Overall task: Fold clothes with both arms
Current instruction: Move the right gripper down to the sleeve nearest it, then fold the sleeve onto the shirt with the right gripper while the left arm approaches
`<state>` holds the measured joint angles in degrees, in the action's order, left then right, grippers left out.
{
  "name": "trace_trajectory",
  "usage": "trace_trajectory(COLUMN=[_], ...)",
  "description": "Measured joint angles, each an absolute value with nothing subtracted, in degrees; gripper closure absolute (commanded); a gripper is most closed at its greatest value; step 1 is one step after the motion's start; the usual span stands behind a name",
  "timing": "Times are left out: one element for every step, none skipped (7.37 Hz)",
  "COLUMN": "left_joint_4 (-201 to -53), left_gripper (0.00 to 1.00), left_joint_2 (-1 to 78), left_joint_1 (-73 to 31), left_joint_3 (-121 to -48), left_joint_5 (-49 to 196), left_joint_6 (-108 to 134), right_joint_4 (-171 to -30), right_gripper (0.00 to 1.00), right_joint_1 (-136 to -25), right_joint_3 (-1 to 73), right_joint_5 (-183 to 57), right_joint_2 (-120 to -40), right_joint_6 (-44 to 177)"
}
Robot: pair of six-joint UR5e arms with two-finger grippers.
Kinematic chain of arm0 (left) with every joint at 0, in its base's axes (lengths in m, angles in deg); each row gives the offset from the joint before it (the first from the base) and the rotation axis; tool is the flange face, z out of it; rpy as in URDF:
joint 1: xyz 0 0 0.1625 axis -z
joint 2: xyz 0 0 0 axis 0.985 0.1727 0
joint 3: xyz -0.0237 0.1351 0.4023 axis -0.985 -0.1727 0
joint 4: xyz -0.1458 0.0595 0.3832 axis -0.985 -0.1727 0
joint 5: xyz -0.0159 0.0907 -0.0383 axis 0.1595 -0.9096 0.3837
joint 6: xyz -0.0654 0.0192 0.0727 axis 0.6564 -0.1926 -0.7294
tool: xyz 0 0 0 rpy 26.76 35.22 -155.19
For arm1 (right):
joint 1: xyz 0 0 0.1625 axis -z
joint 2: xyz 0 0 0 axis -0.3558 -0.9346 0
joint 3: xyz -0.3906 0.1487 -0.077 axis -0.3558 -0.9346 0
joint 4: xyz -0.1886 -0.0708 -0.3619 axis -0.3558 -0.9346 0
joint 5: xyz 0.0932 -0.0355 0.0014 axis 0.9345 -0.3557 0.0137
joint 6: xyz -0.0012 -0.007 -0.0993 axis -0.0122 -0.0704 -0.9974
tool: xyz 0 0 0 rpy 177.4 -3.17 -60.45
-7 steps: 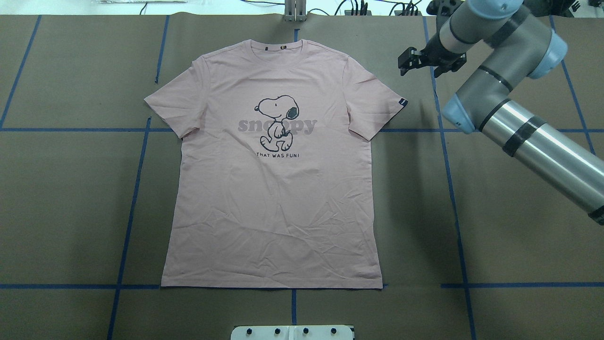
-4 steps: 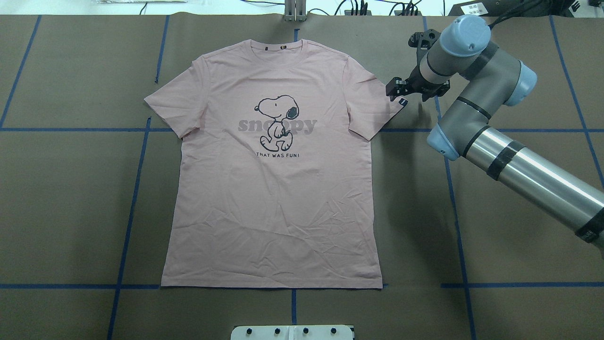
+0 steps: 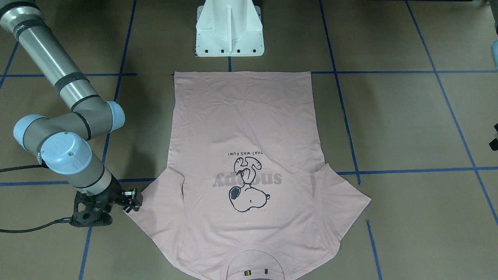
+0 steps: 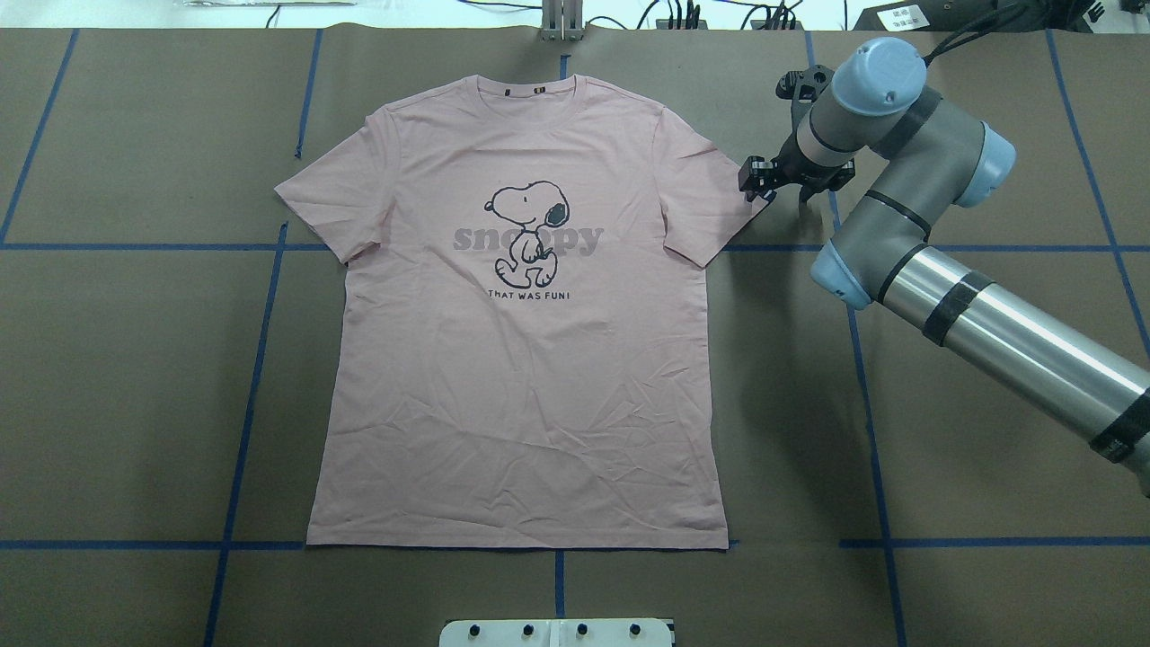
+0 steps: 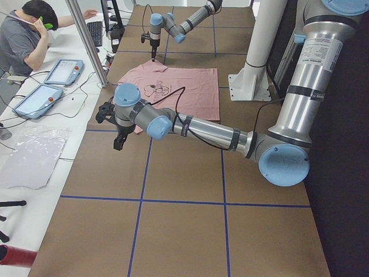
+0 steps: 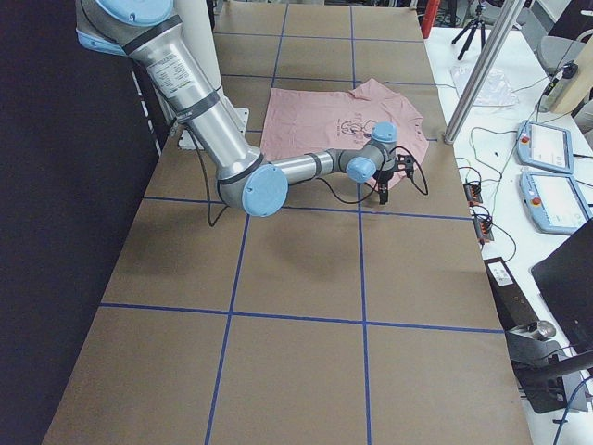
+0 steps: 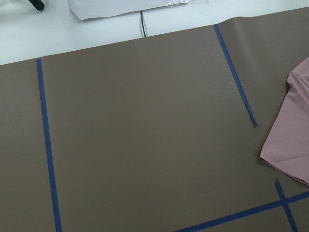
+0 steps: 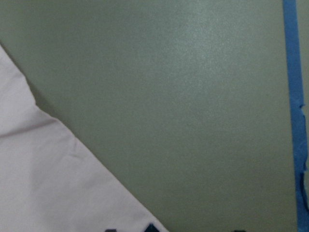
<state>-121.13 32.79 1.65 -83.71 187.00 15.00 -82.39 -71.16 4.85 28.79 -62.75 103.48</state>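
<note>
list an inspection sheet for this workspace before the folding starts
surface: brown table with a blue tape grid.
job's things: pink T-shirt spread flat, print up, not yet folded.
clutter: nothing seen on the table.
hands: right hand looks open at the T-shirt's sleeve corner; left hand over bare table beside the T-shirt, state unclear.
cables: black cable trails from the right wrist.
surroundings: white pedestal at the hem side; person and two tablets beside the table.

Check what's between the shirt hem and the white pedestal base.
Nothing but bare brown paper and a short blue tape strip between the T-shirt and pedestal base; clearest in the front-facing view.
</note>
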Motion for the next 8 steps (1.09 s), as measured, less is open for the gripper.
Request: trace_trajectory(left_joint_4=[-121.2,-121.2,-121.2,-121.2,-121.2,-121.2,-121.2,-121.2], left_gripper=[0.0,0.0,0.0,0.0,0.0,0.0,0.0,0.0], left_joint_2=[32.6,32.5,32.4,32.4,32.4,32.4,32.4,32.4], left_joint_1=[1.7,1.7,1.7,1.7,1.7,1.7,1.7,1.7], left_joint_3=[-83.6,-83.4,-83.2,-83.1,-82.9,-82.8,-82.8,-82.8], left_joint_5=[187.0,187.0,187.0,187.0,187.0,187.0,187.0,187.0], left_joint_6=[14.9,14.8,14.8,14.8,14.8,14.8,14.9,15.0], right_joint_4=[-82.4,-82.5,-82.5,-82.5,-82.5,-82.6,-82.6,-82.6], right_gripper=[0.69,0.76,0.89,0.97,1.0,1.0,1.0,1.0], right_joint_1=[-71.2,-71.1,-71.0,-70.9,-70.9,-70.9,-70.9,-70.8], right_joint_3=[4.8,4.9,5.0,5.0,5.0,5.1,5.2,5.6], right_joint_5=[28.8,28.8,28.8,28.8,28.8,28.8,28.8,28.9], right_joint_2=[-62.6,-62.4,-61.9,-61.5,-61.3,-61.0,-60.4,-59.3], right_joint_6=[103.3,103.2,103.2,103.2,103.1,103.0,102.8,102.7])
